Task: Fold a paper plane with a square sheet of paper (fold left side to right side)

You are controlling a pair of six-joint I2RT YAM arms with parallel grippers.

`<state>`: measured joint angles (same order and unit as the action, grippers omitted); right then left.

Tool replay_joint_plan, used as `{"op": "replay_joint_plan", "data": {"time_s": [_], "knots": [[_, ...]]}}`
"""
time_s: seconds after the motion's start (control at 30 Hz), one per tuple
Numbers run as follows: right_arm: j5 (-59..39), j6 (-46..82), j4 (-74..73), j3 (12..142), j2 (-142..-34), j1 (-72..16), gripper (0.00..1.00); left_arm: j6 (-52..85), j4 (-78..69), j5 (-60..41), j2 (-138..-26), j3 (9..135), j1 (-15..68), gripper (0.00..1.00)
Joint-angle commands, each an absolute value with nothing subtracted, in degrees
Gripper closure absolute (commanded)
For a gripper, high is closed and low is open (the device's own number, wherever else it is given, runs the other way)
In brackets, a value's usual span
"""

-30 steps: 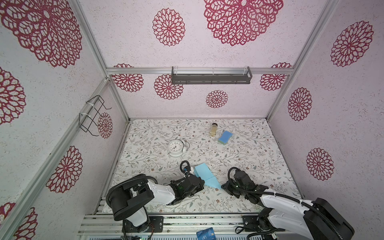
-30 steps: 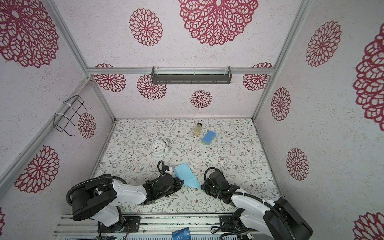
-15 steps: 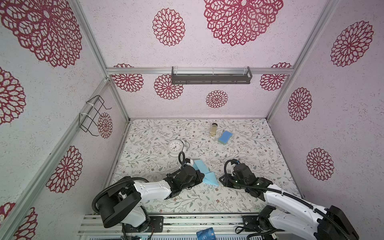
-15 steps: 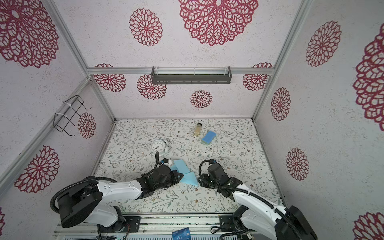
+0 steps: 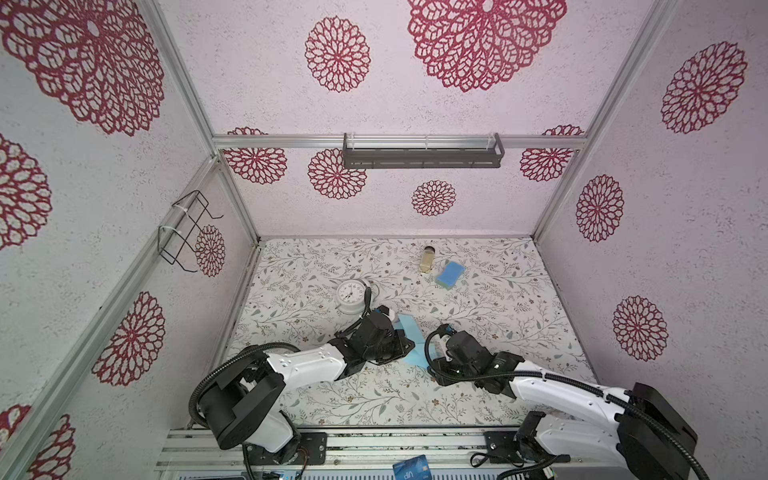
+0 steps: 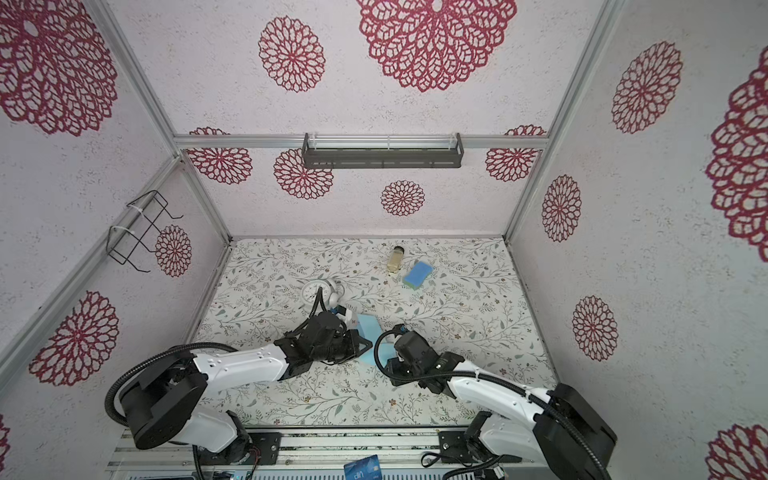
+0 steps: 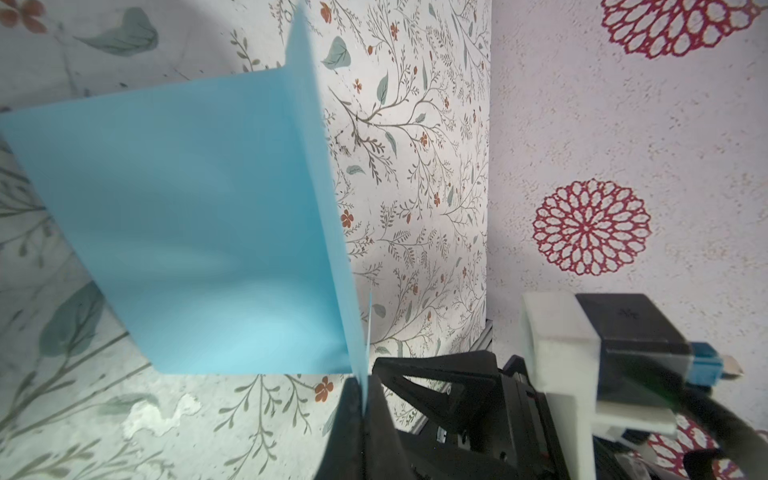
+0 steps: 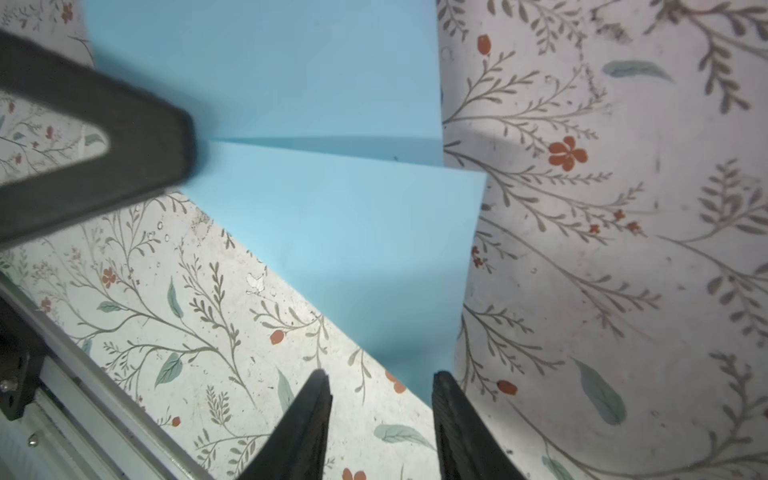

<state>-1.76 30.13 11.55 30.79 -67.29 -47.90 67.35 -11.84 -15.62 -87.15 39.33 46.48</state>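
The square sheet of paper is light blue and lies mid-table between both arms, bent along one crease. One half rests on the table and the other stands up. My left gripper is shut on the raised half's edge. My right gripper is open just off the sheet's near corner, with nothing between its fingers. A black finger of the left gripper shows in the right wrist view. No paper plane shows in any view.
A white clock stands just behind the left gripper. A blue sponge and a small bottle sit near the back wall. A dark blue card lies on the front rail. Patterned walls close three sides.
Both grippers have moved away from the front edge toward the table's middle. The right gripper has gone from shut to open. The left has lifted its edge, so the sheet is bent.
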Motion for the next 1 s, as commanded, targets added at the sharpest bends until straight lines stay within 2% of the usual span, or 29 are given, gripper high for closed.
{"op": "replay_joint_plan", "data": {"time_s": [0.0,0.73,0.97], "knots": [[2.9,27.6,10.3,33.4,-68.3,-49.4,0.56,66.4,-10.4,-19.0,-88.6,40.7,45.9,1.00],[9.9,26.1,8.3,34.7,-74.7,-53.4,0.64,66.6,-10.5,-22.0,-91.1,41.6,45.0,1.00],[10.9,26.4,7.5,34.6,-76.0,-54.2,0.70,66.7,-10.5,-22.3,-91.1,41.6,44.8,1.00]]}}
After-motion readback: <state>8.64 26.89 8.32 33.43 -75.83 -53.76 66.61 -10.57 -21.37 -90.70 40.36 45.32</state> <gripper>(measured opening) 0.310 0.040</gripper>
